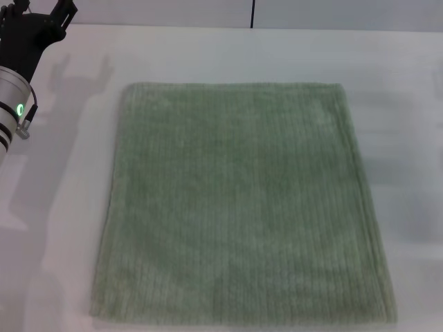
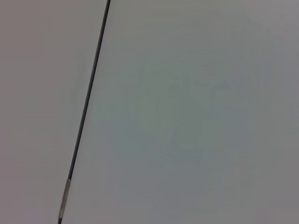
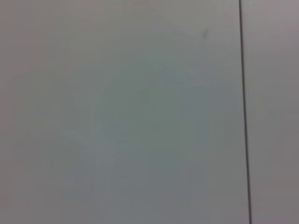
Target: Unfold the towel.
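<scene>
From the head, the sage-green towel [image 1: 242, 204] lies flat mid-table [image 1: 62, 173], near-square, ribs running near to far. The left gripper [image 1: 59, 15] hangs at the far left, empty, its opening unclear. Both wrist views show only pale surface with a dark seam [image 2: 86, 112].

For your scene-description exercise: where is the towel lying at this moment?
In the head view the towel lies flat on the white table, filling the middle; the left gripper is raised beyond its far left corner, apart from it.
</scene>
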